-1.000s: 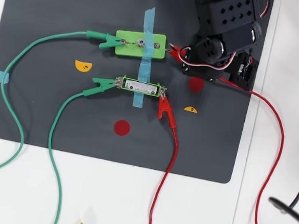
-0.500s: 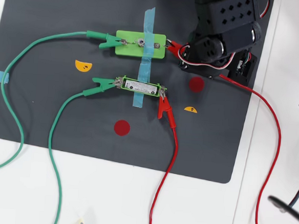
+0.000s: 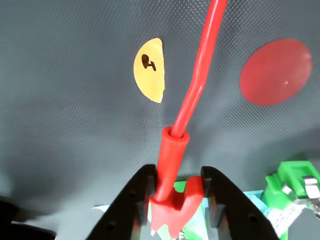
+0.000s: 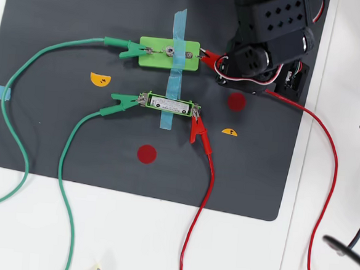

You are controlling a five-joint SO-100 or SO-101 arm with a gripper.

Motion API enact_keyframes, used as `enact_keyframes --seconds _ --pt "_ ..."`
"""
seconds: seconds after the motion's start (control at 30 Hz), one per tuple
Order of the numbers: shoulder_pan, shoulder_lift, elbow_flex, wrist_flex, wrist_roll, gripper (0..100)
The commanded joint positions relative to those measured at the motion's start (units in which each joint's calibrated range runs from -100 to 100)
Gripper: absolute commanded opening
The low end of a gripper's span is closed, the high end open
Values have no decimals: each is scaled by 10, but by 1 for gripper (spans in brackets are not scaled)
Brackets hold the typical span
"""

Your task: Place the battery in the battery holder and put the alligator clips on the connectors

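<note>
In the overhead view the white battery lies inside the narrow green battery holder, which is crossed by blue tape. A green alligator clip bites the holder's left connector, and a red alligator clip bites its right one. My gripper is shut on a second red alligator clip, which sits at the right end of the light-green block. In the wrist view my gripper has both black fingers pressed on the red clip's sleeve. The clip's metal tips are hidden.
Another green clip holds the block's left end. Orange half-round stickers and red dots mark the dark mat. Red and green wires trail off the mat's front. The arm's body covers the back right.
The arm's wrist shifted slightly and the red wire on the right swung a little. The held red clip stays at the block's right end.
</note>
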Motion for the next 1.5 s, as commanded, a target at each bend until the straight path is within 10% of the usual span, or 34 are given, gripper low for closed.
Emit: enact_keyframes --seconds 0.0,1.47 --pt "7 16 -31 6 3 1" --pt "37 -2 -29 -1 29 1"
